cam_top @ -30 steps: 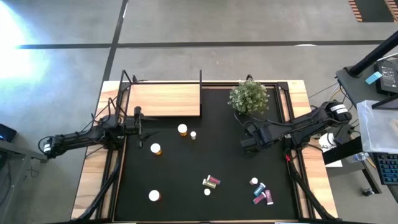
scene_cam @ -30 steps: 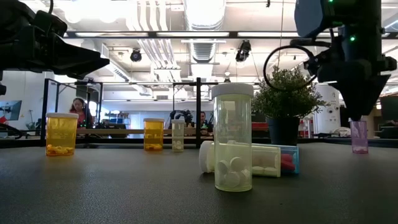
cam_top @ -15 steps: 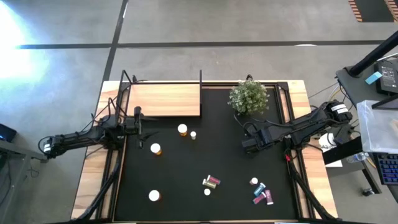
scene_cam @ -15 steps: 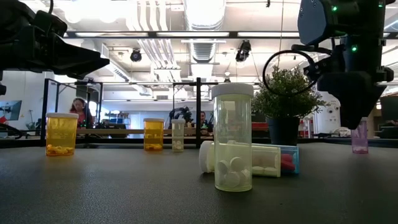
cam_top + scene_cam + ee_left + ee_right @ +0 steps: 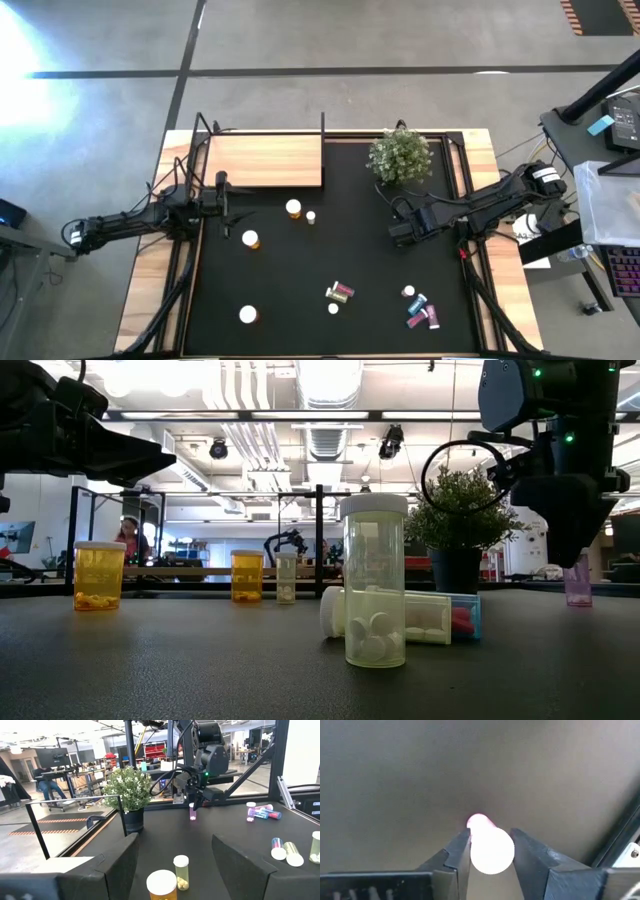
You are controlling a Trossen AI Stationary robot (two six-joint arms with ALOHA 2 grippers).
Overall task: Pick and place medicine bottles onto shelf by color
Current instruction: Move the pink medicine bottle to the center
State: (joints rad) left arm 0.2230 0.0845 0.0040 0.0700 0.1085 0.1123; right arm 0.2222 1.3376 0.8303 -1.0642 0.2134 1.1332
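A pink medicine bottle (image 5: pixel 577 584) with a white cap stands upright on the black mat, right of centre, in front of the plant. My right gripper (image 5: pixel 491 847) points down over it, shut on its top; in the high view the gripper (image 5: pixel 398 232) hides it. My left gripper (image 5: pixel 225 205) waits open and level at the mat's left side, just in front of the light-wood shelf (image 5: pixel 264 160). Orange bottles (image 5: pixel 293 208) (image 5: pixel 250 239) (image 5: pixel 247 314) stand on the mat. My right gripper pinches the pink bottle's white cap (image 5: pixel 492 855) between its two fingers, one on either side. The fingers come from above, pointing almost straight down. The bottle stays upright with its base (image 5: pixel 578 603) on the mat.
A green plant (image 5: pixel 399 156) in a dark pot stands just behind my right gripper. A small yellowish bottle (image 5: pixel 311 216) stands mid-mat. Lying bottles cluster near the front (image 5: pixel 340 292) and front right (image 5: pixel 420 308). Black posts rise at the shelf's corners (image 5: pixel 323 125).
My right gripper has sunk a little over the pink bottle, so that in the low view it now covers the bottle's top. The bottle has stayed where it stood.
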